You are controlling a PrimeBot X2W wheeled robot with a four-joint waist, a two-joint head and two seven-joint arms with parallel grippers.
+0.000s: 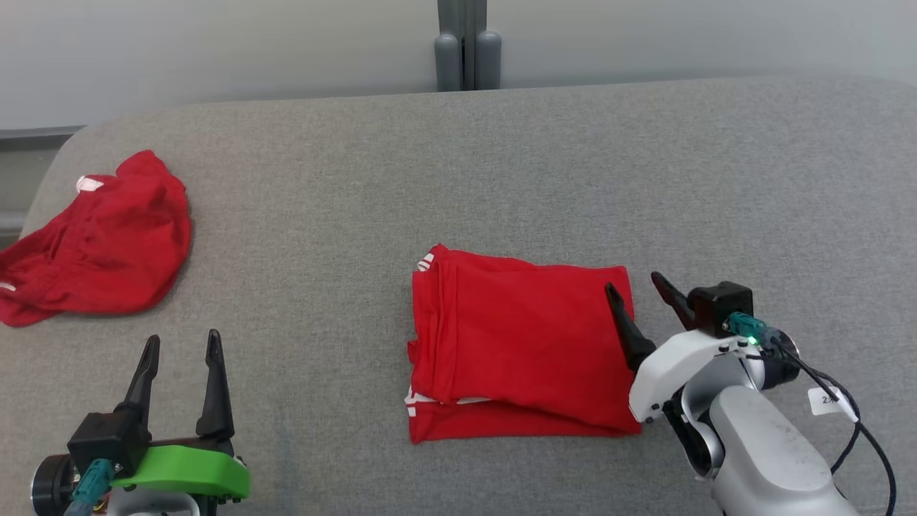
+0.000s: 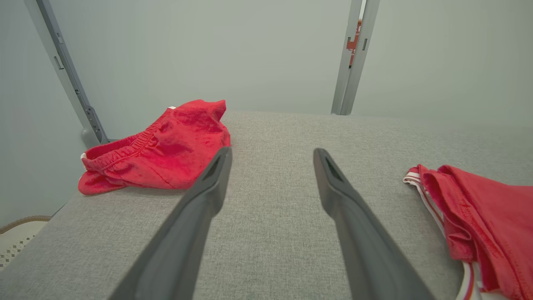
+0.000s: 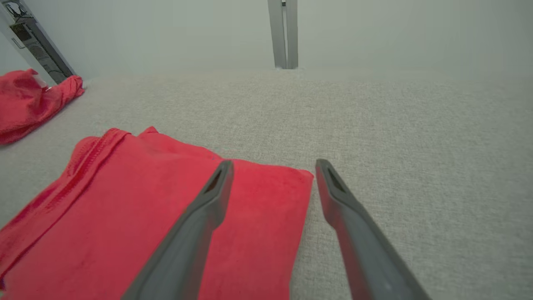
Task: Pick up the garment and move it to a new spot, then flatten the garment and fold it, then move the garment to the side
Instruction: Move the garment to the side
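The counter (image 1: 501, 179) has a soft grey cloth top with round corners. A folded red garment (image 1: 516, 344) lies flat near the middle. A crumpled red garment (image 1: 100, 244) lies in a heap by the left edge, well apart from it.

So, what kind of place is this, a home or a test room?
Probably a test room or lab cell, not a home: a grey fabric-covered work surface, bare pale walls with a grey metal post, and on it a folded red garment and a crumpled red garment.
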